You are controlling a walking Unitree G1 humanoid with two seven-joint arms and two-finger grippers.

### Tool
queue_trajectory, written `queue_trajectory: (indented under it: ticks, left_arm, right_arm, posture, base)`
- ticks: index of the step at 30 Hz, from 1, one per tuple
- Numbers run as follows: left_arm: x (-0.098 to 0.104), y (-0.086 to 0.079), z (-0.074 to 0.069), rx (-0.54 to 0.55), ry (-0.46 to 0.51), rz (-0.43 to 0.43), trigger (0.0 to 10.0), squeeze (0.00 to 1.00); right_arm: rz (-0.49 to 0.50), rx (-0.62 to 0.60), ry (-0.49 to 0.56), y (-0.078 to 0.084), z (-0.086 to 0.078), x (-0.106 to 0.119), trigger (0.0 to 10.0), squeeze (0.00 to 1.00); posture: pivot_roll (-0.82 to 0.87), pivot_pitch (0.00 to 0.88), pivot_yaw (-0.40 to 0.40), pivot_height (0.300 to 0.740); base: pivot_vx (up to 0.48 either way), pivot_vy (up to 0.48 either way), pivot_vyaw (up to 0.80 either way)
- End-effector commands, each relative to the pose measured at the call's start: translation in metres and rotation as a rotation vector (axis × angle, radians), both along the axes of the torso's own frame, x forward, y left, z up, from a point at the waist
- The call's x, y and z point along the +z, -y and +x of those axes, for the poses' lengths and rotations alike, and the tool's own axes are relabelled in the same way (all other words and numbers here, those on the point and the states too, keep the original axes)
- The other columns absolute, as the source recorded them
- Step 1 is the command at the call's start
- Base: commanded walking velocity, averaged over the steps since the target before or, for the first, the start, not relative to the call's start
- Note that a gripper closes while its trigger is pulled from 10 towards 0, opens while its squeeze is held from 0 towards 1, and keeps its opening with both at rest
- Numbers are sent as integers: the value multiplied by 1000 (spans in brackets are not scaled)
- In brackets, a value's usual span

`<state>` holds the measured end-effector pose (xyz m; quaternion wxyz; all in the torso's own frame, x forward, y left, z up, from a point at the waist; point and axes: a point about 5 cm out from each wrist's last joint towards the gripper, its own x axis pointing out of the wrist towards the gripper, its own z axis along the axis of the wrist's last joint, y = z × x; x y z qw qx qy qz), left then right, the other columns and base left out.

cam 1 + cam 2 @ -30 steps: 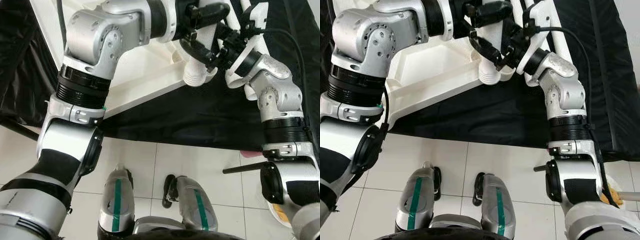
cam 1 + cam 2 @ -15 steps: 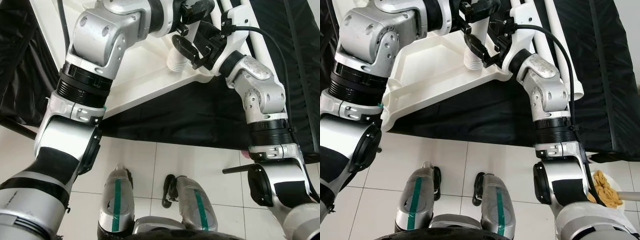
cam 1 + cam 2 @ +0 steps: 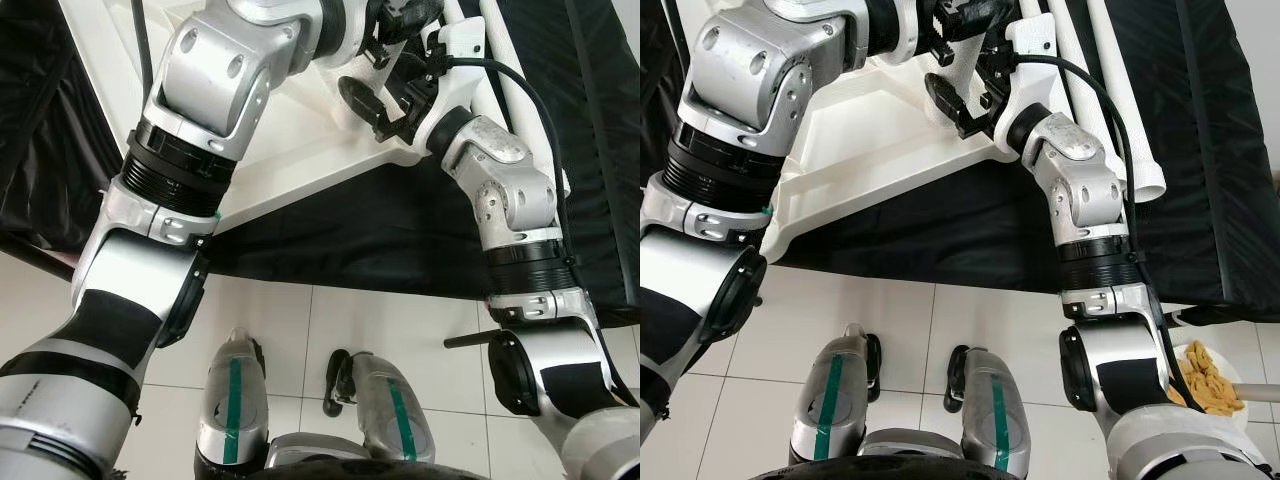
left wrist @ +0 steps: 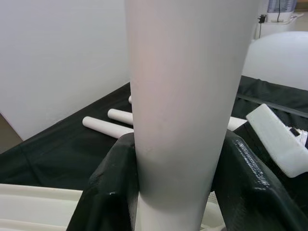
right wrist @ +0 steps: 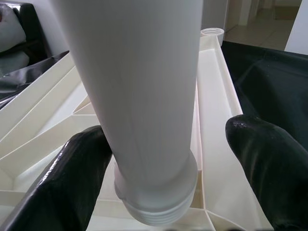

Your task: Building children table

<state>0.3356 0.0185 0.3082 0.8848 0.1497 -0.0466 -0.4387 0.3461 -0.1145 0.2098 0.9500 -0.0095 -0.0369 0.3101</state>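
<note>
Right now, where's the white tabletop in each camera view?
Left eye view: white tabletop, upper centre, edged by dark fabric.
Right eye view: upper left.
Left wrist view: a pale strip beside the gripped white leg.
Right wrist view: its ribbed underside, behind the leg.
Shared landmark: the black cloth next to the tabletop.

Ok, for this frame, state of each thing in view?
Table top: upside down on the black sheet.
Table leg: upright, threaded end down over the table top.
Left gripper: shut on the leg.
Right gripper: open around the leg.
Spare legs: lying loose on the sheet.
</note>
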Motion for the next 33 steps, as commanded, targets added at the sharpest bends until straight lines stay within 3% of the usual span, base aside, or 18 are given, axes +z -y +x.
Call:
queue_trajectory:
  ticks: [1,17,18,20,24,25,27,28,29,30,32,33]
  left_arm:
    - [12,2,1,112,77,-39,10000,0]
    - [16,5,0,102,106,-31,10000,0]
    - [16,6,-1,100,107,-31,10000,0]
    - [16,6,-1,98,109,-31,10000,0]
    - [17,6,-1,97,109,-31,10000,0]
    - [17,7,-1,97,109,-31,10000,0]
    - [17,7,-1,97,107,-33,10000,0]
    - [17,7,0,98,107,-34,10000,0]
    - [17,7,0,99,107,-35,10000,0]
    - [17,7,0,99,107,-36,10000,0]
    - [17,7,0,99,107,-36,10000,0]
    - [17,7,0,98,107,-37,10000,0]
  right_arm:
    - [-5,-8,-6,0,2,0,10000,0]
    - [67,-34,87,1,9,19,10000,0]
    - [70,-34,94,1,9,19,8745,0]
    - [79,-21,101,0,9,17,4235,0]
    - [82,-15,102,0,9,16,4235,0]
    - [84,-8,102,-1,9,15,3529,0]
    - [86,12,105,-3,9,10,4510,0]
    - [86,18,107,-4,9,9,4510,0]
    - [92,28,105,-5,9,7,6863,0]
    - [96,32,104,-5,8,5,8118,0]
    - [96,32,104,-5,8,5,8118,0]
    - [98,35,105,-5,8,4,10000,0]
  posture:
    - [100,16,-84,740]
    - [98,8,-81,740]
    - [98,8,-81,740]
    - [100,10,-81,740]
    - [100,10,-81,740]
    - [101,12,-80,740]
    - [102,13,-79,740]
    - [102,13,-79,740]
    - [104,14,-78,740]
    - [104,14,-78,740]
    - [104,14,-78,740]
    - [104,14,-78,740]
  base:
    - [0,0,0]
    - [0,0,0]
    - [0,0,0]
    - [0,0,0]
    - [0,0,0]
    - [0,0,0]
    - [0,0,0]
    - [0,0,0]
    - [0,0,0]
    - [0,0,0]
    - [0,0,0]
    - [0,0,0]
